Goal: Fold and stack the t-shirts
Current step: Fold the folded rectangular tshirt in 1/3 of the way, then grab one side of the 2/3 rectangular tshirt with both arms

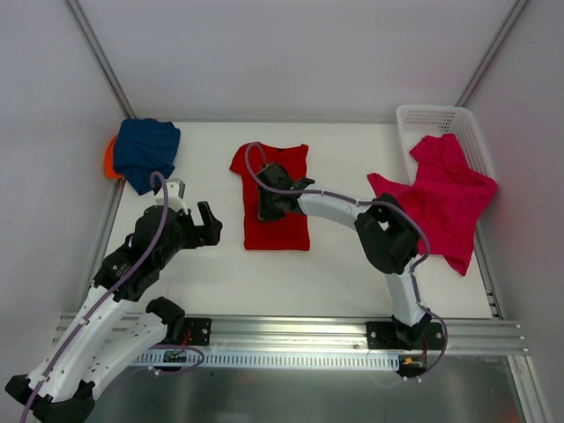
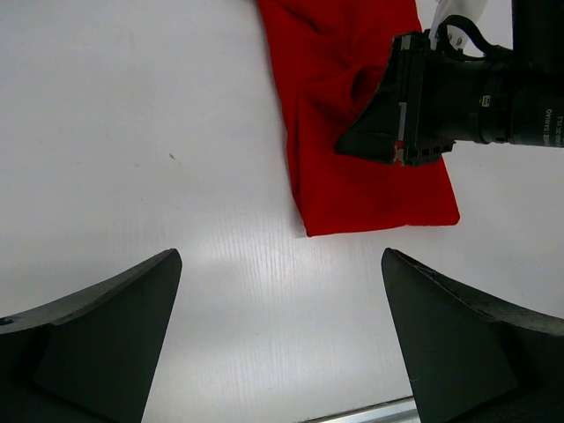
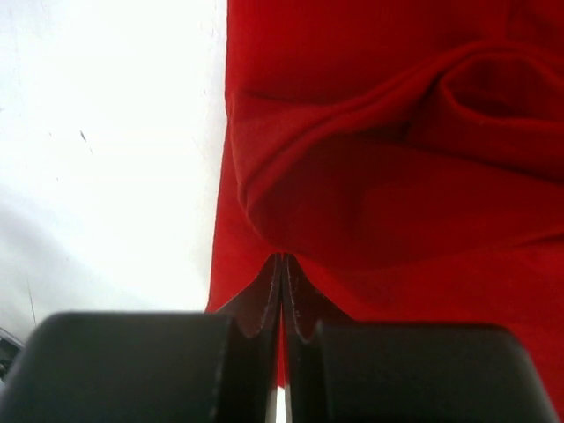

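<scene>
The red t-shirt (image 1: 284, 231) lies partly folded at the table's middle; it also shows in the left wrist view (image 2: 370, 194) and the right wrist view (image 3: 397, 167). My right gripper (image 1: 265, 208) (image 3: 282, 258) is over its left half, shut on a raised fold of the red cloth; it shows in the left wrist view (image 2: 345, 144) too. My left gripper (image 1: 208, 226) (image 2: 280, 261) is open and empty over bare table, left of the red shirt. The navy t-shirt (image 1: 146, 152) lies folded at the far left on the orange t-shirt (image 1: 109, 161). The magenta-pink t-shirt (image 1: 441, 198) hangs out of the basket at the right.
The white lattice basket (image 1: 419, 115) stands at the far right corner, the pink shirt draped over its near side. An aluminium rail (image 1: 291, 328) runs along the near table edge. White walls close in the table on three sides.
</scene>
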`<state>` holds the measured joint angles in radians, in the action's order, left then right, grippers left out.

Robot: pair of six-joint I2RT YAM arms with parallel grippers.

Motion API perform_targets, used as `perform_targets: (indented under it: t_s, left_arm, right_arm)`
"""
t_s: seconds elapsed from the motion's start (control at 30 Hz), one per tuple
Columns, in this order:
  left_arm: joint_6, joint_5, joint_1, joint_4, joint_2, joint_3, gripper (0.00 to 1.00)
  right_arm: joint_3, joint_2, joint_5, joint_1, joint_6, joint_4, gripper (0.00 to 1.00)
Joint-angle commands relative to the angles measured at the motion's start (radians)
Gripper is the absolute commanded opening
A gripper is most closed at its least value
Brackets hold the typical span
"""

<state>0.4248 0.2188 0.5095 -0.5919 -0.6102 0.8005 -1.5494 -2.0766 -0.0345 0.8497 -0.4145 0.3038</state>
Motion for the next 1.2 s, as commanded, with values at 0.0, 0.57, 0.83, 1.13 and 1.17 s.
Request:
perform_targets:
  t_s: [0.0,0.57,0.83,1.13,1.17]
  left_arm:
    - [-0.023,0.044,-0.002,-0.020,0.023,-0.017,0.99]
    - [-0.023,0.034,-0.003,-0.022,0.023,-0.027,0.99]
    - [-0.029,0.034,-0.003,-0.022,-0.002,-0.027,0.99]
    - [-0.017,0.004,-0.005,-0.022,-0.025,-0.018,0.99]
    - [-0.002,0.005,-0.005,-0.020,-0.025,-0.014,0.99]
  right_arm:
    - [-0.084,-0.032,0.018,-0.008,-0.009,0.027,0.01]
    - [-0.523,-0.353,0.128,-0.152,0.083,0.031,0.01]
    - [-0.534,-0.292,0.064,-0.172,0.134,-0.081,1.00]
    - [0.277,0.504,0.229,-0.146,0.201,-0.235,0.99]
    - [0.319,0.565,0.241,-0.138,0.201,-0.194,0.99]
